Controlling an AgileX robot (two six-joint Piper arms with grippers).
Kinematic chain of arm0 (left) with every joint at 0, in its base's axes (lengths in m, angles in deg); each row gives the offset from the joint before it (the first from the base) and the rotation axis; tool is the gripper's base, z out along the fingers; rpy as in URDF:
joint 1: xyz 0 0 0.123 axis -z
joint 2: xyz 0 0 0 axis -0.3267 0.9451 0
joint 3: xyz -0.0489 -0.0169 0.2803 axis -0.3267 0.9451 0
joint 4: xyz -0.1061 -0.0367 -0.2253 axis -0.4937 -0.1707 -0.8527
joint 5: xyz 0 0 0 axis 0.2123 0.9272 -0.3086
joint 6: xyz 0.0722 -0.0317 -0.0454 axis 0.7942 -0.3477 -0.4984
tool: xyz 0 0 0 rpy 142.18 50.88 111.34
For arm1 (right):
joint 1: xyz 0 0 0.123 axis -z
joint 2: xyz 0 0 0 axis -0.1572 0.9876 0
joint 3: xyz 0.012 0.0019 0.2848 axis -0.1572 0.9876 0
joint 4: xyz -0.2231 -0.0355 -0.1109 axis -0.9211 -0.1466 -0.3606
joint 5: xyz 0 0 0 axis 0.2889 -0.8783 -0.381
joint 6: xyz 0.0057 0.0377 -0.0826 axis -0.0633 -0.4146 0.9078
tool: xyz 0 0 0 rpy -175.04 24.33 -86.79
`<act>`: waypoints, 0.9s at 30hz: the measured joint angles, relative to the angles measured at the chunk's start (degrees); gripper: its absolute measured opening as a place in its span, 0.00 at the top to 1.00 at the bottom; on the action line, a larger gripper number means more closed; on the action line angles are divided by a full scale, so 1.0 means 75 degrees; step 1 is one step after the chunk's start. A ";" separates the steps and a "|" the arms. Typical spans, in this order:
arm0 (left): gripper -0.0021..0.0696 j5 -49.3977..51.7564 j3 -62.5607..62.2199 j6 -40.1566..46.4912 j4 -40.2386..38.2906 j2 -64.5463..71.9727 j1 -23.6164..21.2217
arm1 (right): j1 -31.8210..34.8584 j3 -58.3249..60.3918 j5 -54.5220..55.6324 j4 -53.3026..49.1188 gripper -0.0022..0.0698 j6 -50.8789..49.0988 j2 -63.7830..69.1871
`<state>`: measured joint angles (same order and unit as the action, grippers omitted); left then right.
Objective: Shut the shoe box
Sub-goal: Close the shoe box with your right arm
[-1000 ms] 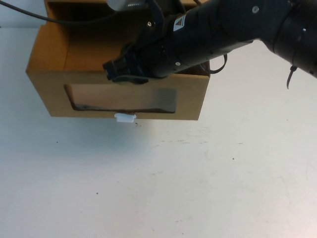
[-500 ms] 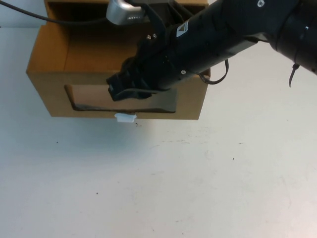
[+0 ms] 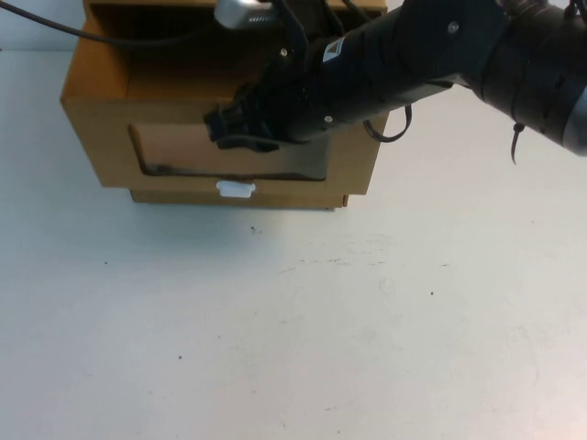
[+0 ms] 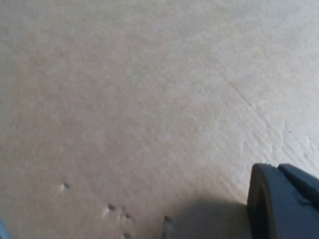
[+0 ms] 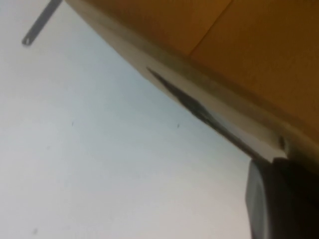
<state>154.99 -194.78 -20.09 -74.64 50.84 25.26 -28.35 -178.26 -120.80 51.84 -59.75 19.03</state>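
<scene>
The shoe box (image 3: 101,147) is brown cardboard and stands at the far edge of the white table in the high view. Its drawer front has a wide clear window (image 3: 174,151) with a small white pull tab (image 3: 235,189) below it. The drawer front still stands well out from the outer sleeve, and a cardboard edge (image 3: 293,197) shows just beneath it. My right gripper (image 3: 229,128) rests against the top of the drawer front, above the window. The right wrist view shows the box's brown wall (image 5: 224,45) right beside the right gripper (image 5: 279,199). My left gripper (image 4: 286,204) appears only in the left wrist view, over a bare surface.
The black right arm (image 3: 440,46) reaches in from the upper right across the box. A dark cable (image 3: 55,27) runs over the box's far left corner. White table (image 3: 293,321) spreads in front of the box.
The drawer front has slid back toward the sleeve, away from the camera, and the right gripper has moved back with it.
</scene>
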 joint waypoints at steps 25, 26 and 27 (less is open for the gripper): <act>0.98 0.0020 -0.0005 -0.0003 -0.0012 0.0000 0.0000 | 0.0876 -0.2385 0.0674 0.1555 0.99 0.1184 0.1740; 0.98 0.0020 -0.0005 -0.0003 -0.0012 0.0000 0.0000 | 0.0876 -0.2401 0.0723 0.1540 0.99 0.1212 0.1757; 0.98 0.0020 -0.0005 -0.0003 -0.0012 0.0000 0.0000 | 0.0876 -0.2437 0.0797 0.1526 0.99 0.1213 0.1789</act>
<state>155.14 -194.82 -20.12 -74.73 50.84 25.26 -21.78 -196.54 -114.82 63.29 -50.65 32.45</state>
